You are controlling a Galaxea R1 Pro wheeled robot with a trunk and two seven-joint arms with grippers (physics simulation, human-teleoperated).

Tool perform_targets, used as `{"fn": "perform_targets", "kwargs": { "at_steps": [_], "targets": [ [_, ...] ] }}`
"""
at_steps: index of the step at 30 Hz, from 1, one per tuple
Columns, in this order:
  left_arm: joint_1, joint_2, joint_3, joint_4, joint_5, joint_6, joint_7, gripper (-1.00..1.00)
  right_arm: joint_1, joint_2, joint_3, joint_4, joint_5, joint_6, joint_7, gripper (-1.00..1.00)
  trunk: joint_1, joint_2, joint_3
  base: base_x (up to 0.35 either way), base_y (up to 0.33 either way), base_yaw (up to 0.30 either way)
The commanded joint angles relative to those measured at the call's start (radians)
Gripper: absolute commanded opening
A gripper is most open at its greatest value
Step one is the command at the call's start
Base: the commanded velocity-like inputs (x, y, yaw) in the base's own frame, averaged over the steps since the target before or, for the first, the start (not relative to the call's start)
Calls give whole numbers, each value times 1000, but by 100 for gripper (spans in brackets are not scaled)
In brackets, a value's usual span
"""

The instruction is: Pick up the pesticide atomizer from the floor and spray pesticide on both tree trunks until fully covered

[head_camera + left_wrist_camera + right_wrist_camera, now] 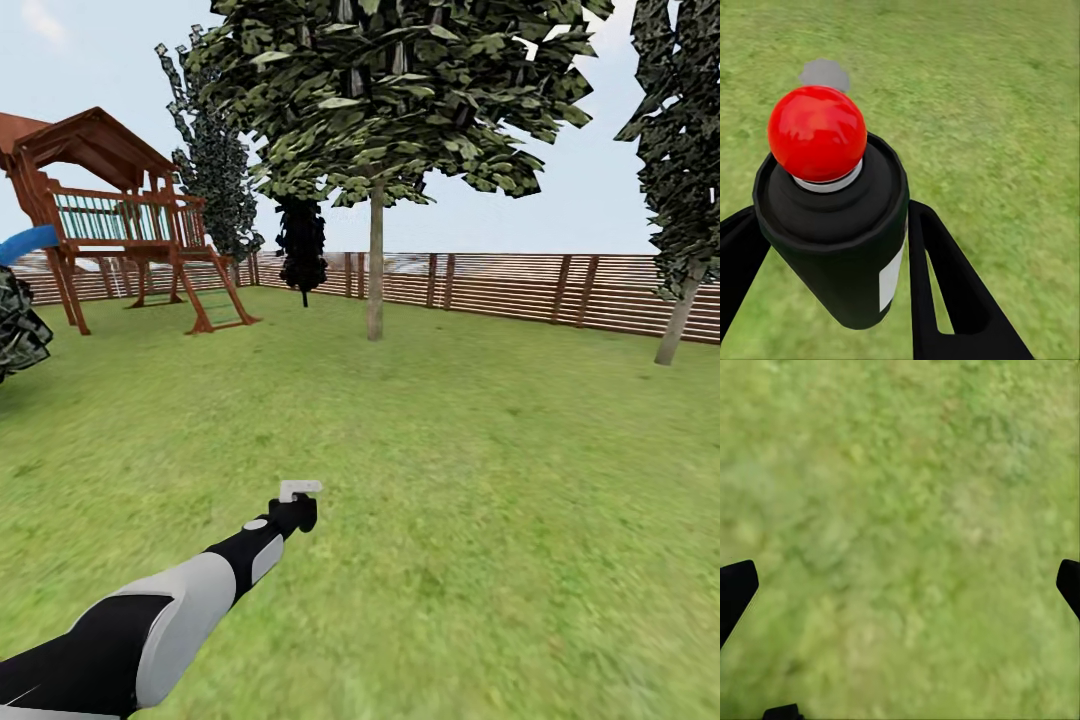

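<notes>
Head view, left to right. A wooden play tower [130, 215] stands at 10 o'clock, against the slat fence [520, 285] that closes the far edge of the lawn [480, 520]. A dark narrow conifer [215, 170] rises just behind the tower.

The left arm [150, 620] reaches in from 7 o'clock. Its left claw [292, 512] holds the pesticide atomizer [300, 490]. In the left wrist view the atomizer [832, 240] is a black can with a red ball cap, and the two black fingers [945, 285] are pinched against its sides.

The nearer tree [375, 110] stands at 12 o'clock; its trunk [375, 265] is bare and upright, well apart from the claw, with open grass between them. A second tree [685, 150] stands at 2 o'clock near the fence, its trunk [678, 320] leaning slightly.

In the right wrist view the right claw [900, 585] is spread wide, one fingertip [735, 589] at each frame edge, over what appears to be blurred grass [900, 510].
</notes>
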Motion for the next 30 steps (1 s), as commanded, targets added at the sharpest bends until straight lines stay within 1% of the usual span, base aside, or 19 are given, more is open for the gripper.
{"fn": "perform_targets", "kwargs": {
  "at_steps": [1, 30],
  "targets": [
    [-1, 0, 2, 1, 0, -3, -3, -100, -2, 1, 8, 3, -6, -5, -1, 100, 1, -1, -2, 350, 0, 0],
    [-1, 0, 4, 1, 0, -5, -5, -100, -2, -1, 8, 3, -7, -5, -3, 100, 1, -1, -2, 350, 0, 0]
  ]
}}
